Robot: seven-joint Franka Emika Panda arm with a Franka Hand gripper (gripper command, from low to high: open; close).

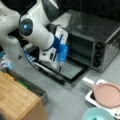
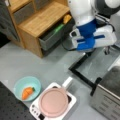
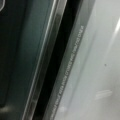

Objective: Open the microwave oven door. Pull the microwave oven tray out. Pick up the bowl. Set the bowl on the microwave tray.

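Silver-grey metal: the oven (image 1: 100,37) sits at a front view's upper right, largest thing here, knobs on its right panel. Its door (image 1: 71,68) is already down, lying flat on the grey counter (image 1: 65,100) toward the near side, dark frame and glass facing up; the same door (image 2: 100,65) shows in a front view at right, hinged at the oven's lower edge. The cavity is open and dark; I cannot pick out the tray inside or tell whether it has come forward. The white-and-blue arm (image 1: 37,32) reaches in from the left, and the gripper (image 1: 60,67) hangs tip-down over the door's near-left part, close to or touching the glass, likely because it is working at the door. Its fingers are spread wide. The wrist view shows only glass (image 3: 20,50) and a pale printed strip (image 3: 72,70), no fingers. A pink dish (image 2: 53,102) rests on a white base, well right of the door. The bowl (image 2: 27,88) stands just beside it on the counter, orange piece inside, untouched, well apart from the gripper.
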